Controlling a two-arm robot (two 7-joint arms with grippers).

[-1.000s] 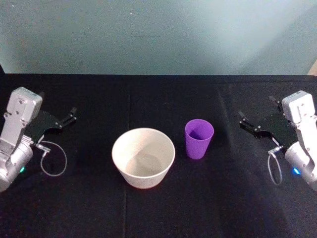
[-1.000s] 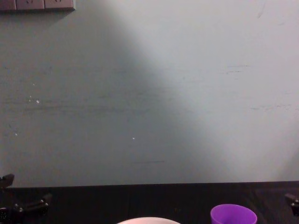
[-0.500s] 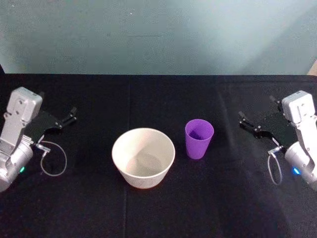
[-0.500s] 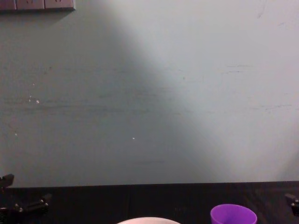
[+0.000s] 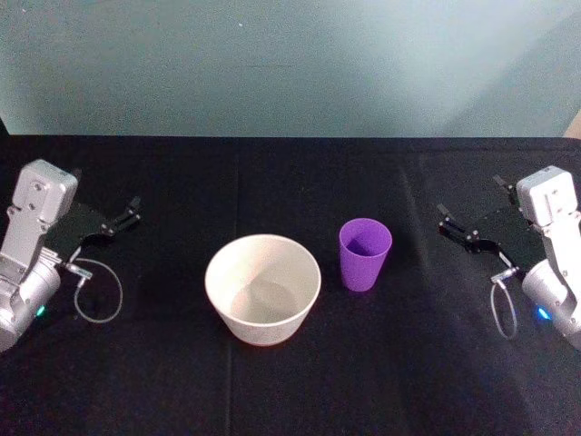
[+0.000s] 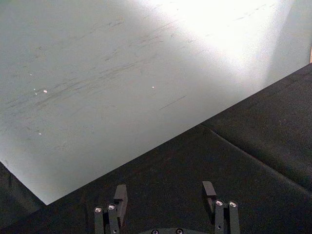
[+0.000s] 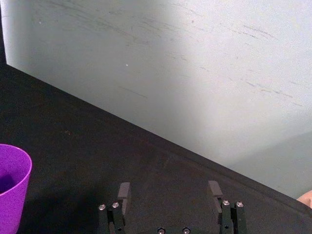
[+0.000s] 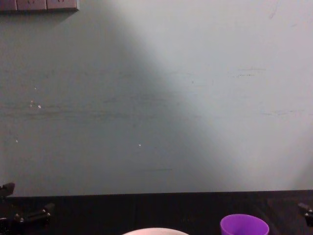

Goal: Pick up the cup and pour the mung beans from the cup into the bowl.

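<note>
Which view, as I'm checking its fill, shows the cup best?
The head view: the whole cup stands upright beside the bowl, opening visible. The right wrist view catches one side; the chest view, just its rim.

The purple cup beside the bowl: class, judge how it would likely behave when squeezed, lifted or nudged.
The cup looks like smooth thin plastic, so it is probably light and may flex or slip under a squeeze. It stands upright on a base narrower than its rim, so a sideways nudge could tip it, perhaps against the bowl on its left.
</note>
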